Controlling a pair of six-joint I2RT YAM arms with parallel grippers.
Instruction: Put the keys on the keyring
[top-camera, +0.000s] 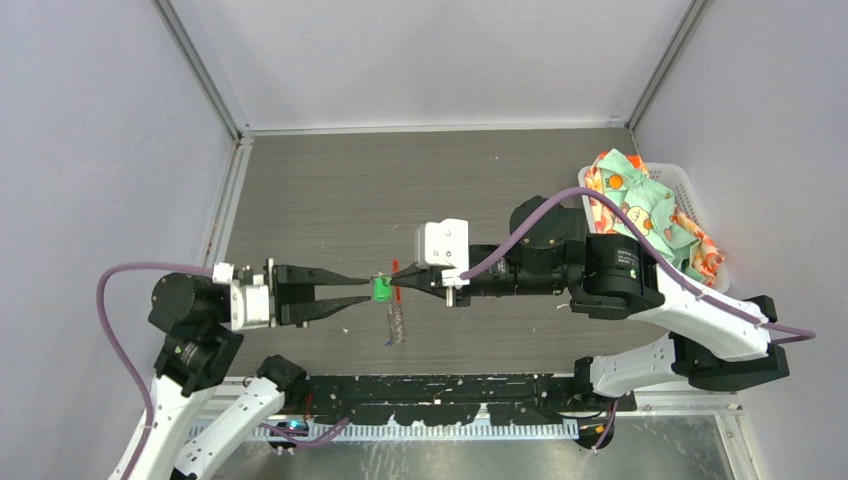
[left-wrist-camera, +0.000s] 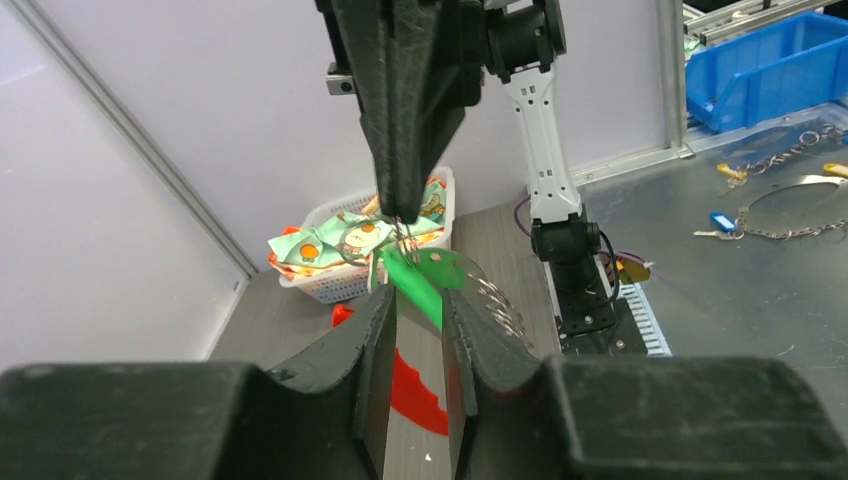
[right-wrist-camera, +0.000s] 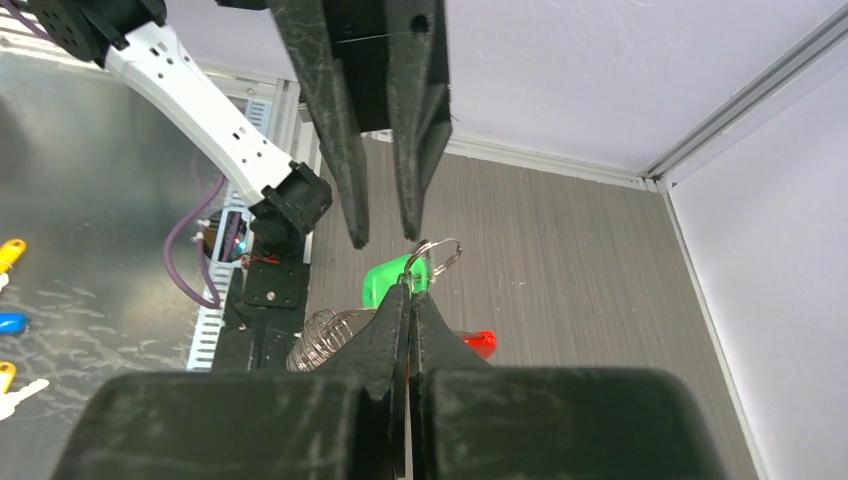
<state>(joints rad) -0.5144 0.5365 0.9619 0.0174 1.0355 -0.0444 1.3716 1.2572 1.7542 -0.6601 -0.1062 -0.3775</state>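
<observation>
The green key (right-wrist-camera: 385, 283) shows no blade, likely hidden behind the right end effector (right-wrist-camera: 409, 297), which also covers part of the keyring (right-wrist-camera: 322, 340).

The key (top-camera: 381, 289) is green, the keyring (top-camera: 396, 322) silvery-grey (partly red).

A white plastic basket (top-camera: 688, 183) sits at the right edge of the grey wood-grain table (top-camera: 400, 180), stuffed with green-and-orange patterned cloths (top-camera: 650, 195). Pale grey walls (top-camera: 100, 120) enclose the table. A blue bin (left-wrist-camera: 770, 65) stands on a bench beyond.
</observation>
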